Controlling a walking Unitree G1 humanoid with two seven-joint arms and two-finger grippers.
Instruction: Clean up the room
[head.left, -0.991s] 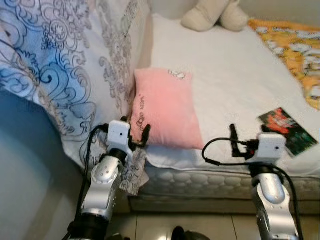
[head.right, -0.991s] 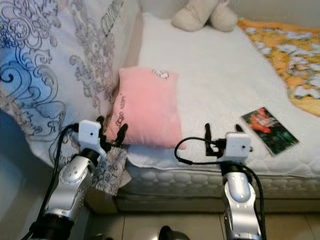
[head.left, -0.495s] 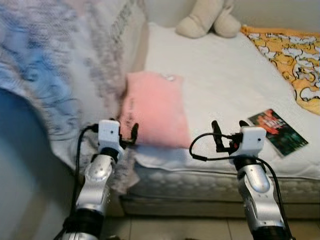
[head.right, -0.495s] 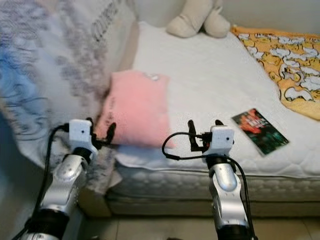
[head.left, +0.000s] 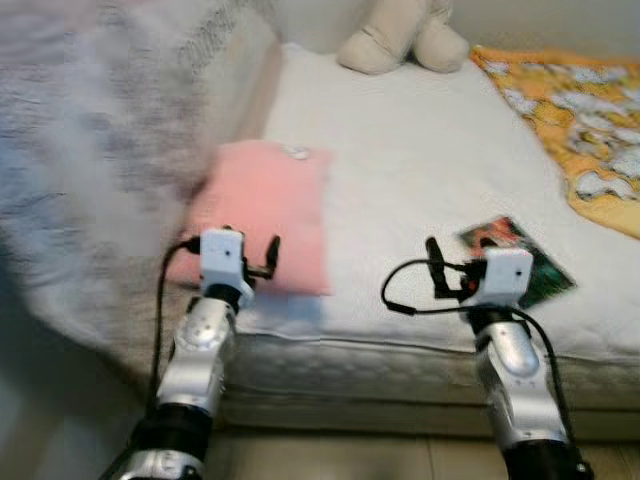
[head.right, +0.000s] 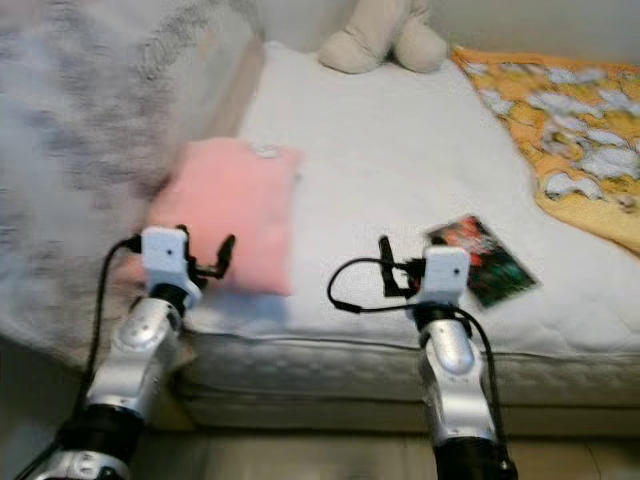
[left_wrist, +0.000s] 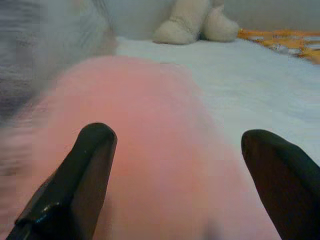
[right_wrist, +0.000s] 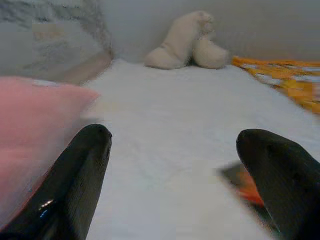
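A pink pillow (head.left: 262, 212) lies on the white mattress (head.left: 410, 150) near its left front edge. My left gripper (head.left: 254, 262) is open at the pillow's near edge, and in the left wrist view the pillow (left_wrist: 150, 125) lies straight ahead between the black fingers (left_wrist: 75, 185). A dark book with a red cover picture (head.right: 497, 266) lies flat near the front right of the bed. My right gripper (head.left: 456, 272) is open just in front of it, holding nothing. In the right wrist view the book (right_wrist: 245, 187) is a blur beside one finger.
A patterned white and blue duvet (head.left: 90, 150) is heaped on the left, blurred. A beige plush toy (head.left: 400, 40) sits at the far end of the bed. An orange printed blanket (head.left: 570, 110) covers the right side. Tiled floor (head.left: 330, 455) runs below the quilted mattress edge.
The whole picture has slid left and blurred, so the camera has moved. Both arms have moved and turned a little with fingers open. The right gripper now stands closer to the book.
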